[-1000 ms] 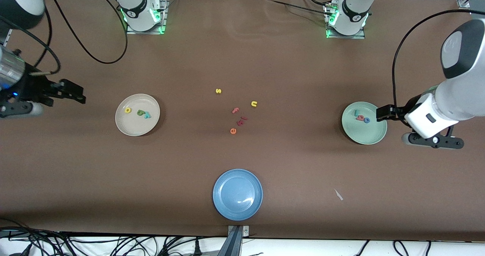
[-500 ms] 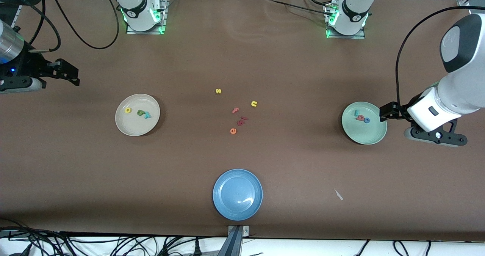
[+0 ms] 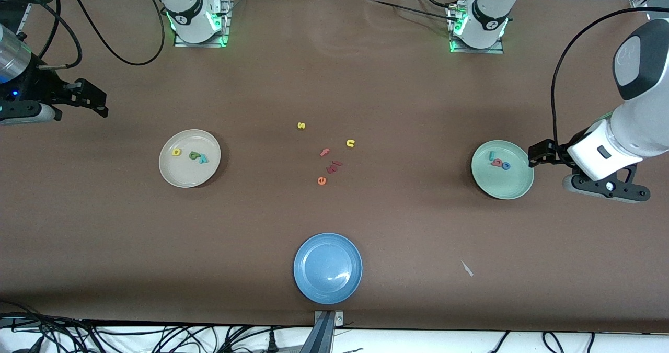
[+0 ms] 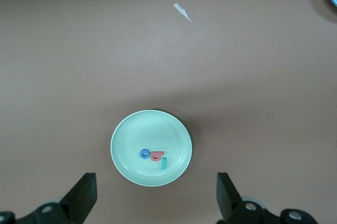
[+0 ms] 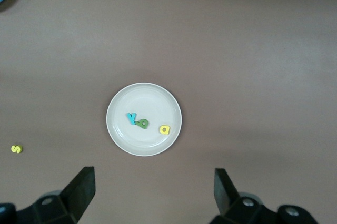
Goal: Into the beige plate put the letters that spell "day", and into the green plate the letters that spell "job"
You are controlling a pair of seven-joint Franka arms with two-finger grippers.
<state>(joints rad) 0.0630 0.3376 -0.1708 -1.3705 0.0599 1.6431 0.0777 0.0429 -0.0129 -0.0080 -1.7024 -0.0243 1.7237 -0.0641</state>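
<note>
**Both words sorted into their plates, hands apart and empty**

The beige plate sits at middle left of the front view, toward the right arm's end of the desk. In it lie the yellow "a", the green "d" and the teal "y", the "d" and "y" touching, the "a" just beside them. The green plate sits at middle right, toward the left arm's end. In its upper part are the teal "j", the pink-red "b" and the blue "o", clustered close together.

Between the plates, near frame centre, loose letters lie on the desk: a yellow "s", a yellow "u", a pink "f", an orange "e" and two small reddish pieces too small to read. A blue plate sits at lower centre, and a pale scrap lies to its right in the frame.

The left hand hangs at the green plate's edge, fingers spread wide, holding nothing. The right hand is at upper left, above bare desk, fingers likewise wide apart and empty.
</note>
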